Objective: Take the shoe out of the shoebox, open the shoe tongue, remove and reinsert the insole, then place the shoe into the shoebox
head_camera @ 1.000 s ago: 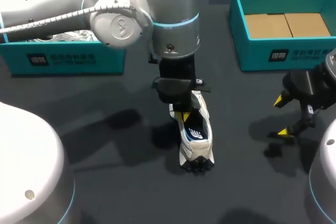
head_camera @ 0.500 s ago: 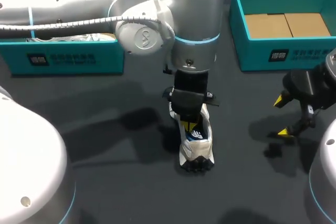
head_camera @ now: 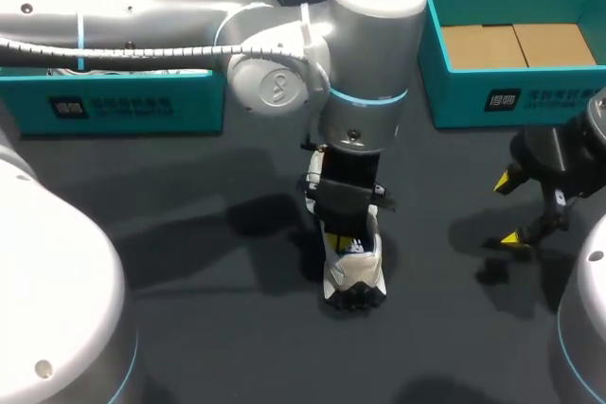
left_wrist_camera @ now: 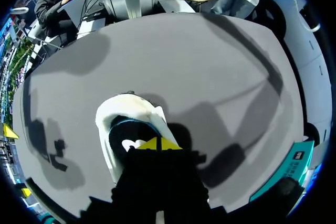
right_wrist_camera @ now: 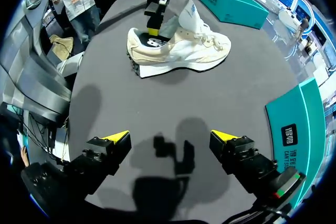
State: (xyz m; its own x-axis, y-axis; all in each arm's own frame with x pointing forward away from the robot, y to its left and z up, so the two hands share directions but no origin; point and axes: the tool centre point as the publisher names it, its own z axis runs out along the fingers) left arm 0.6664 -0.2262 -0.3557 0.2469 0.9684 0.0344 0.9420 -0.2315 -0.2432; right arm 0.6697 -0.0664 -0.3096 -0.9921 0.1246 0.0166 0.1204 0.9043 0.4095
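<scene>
A cream-white shoe [head_camera: 355, 276] stands on the dark table near the middle, heel toward the front edge; it also shows in the left wrist view [left_wrist_camera: 107, 121] and the right wrist view [right_wrist_camera: 178, 51]. Its tongue [right_wrist_camera: 191, 15] stands raised. My left gripper [head_camera: 336, 237] is shut, and its yellow tips [left_wrist_camera: 157, 144] are pressed together down in the shoe's opening, on the dark insole [left_wrist_camera: 131, 141] with a white logo. Whether they pinch the insole I cannot tell. My right gripper [head_camera: 509, 210] hangs open over bare table to the shoe's right, with nothing between its fingers [right_wrist_camera: 169, 137].
A teal shoebox [head_camera: 473, 92] with a cardboard floor stands at the back right, close behind my right gripper. A second teal box [head_camera: 123, 106] stands at the back left, behind my left arm. Bare table lies in front of the shoe and on both sides of it.
My left arm has moved mainly down, carrying its shut gripper deeper into the shoe's opening, covering more of the insole. The shoe and right arm have stayed put.
</scene>
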